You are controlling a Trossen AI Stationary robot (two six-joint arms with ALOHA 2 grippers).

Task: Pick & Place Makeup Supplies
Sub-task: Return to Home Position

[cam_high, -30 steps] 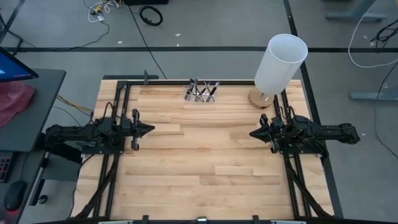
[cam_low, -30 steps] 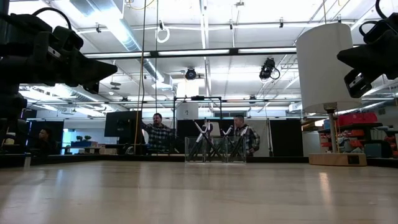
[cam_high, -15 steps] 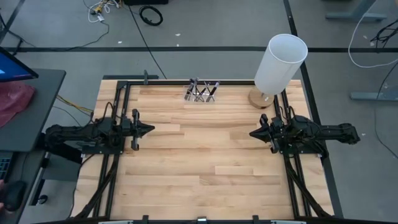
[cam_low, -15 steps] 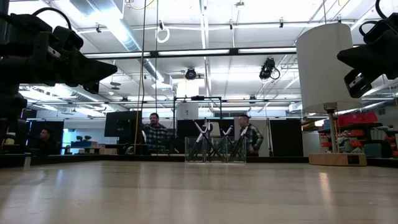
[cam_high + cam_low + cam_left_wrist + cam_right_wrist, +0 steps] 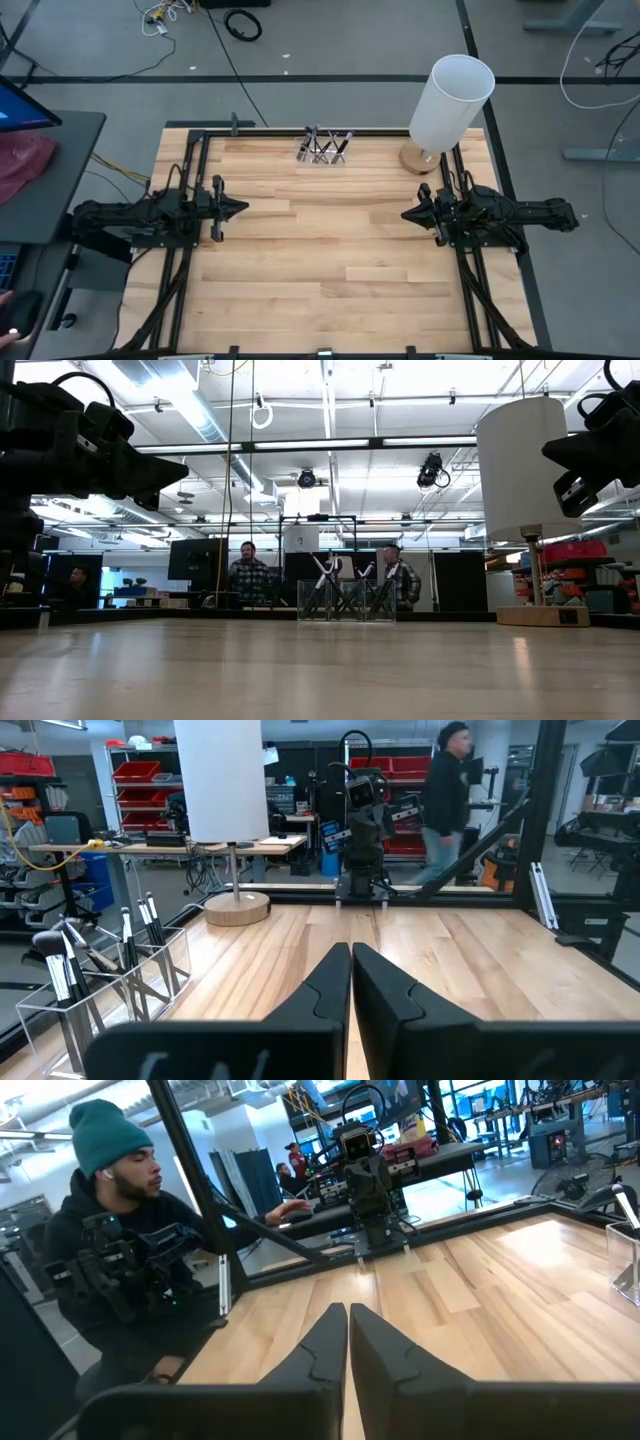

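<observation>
Left arm – left gripper [image 5: 243,208] hangs over the left side of the table [image 5: 320,275], pointing across it at the right gripper [image 5: 404,214]. The left wrist view shows its fingers [image 5: 330,982] pressed together with nothing between them.

Centre – the brushes [image 5: 322,146] stand in the holder [image 5: 308,155], leaning and crossing one another, bristle tips up. The holder sits at the far edge of the table, ahead of the left gripper and off to its left side, well apart from it; from the right gripper it lies ahead and off to the right side, equally clear. In the low view the brushes [image 5: 326,578] rise above the holder's [image 5: 345,610] rim.

Right arm – the lamp [image 5: 452,98] stands on its wooden base near the right gripper, on its right side, at the far corner. The right gripper's fingers [image 5: 325,1345] are likewise clenched on nothing.

Beyond the table – a person [image 5: 110,1240] sits behind the left arm; another person [image 5: 447,790] walks behind the right arm.
</observation>
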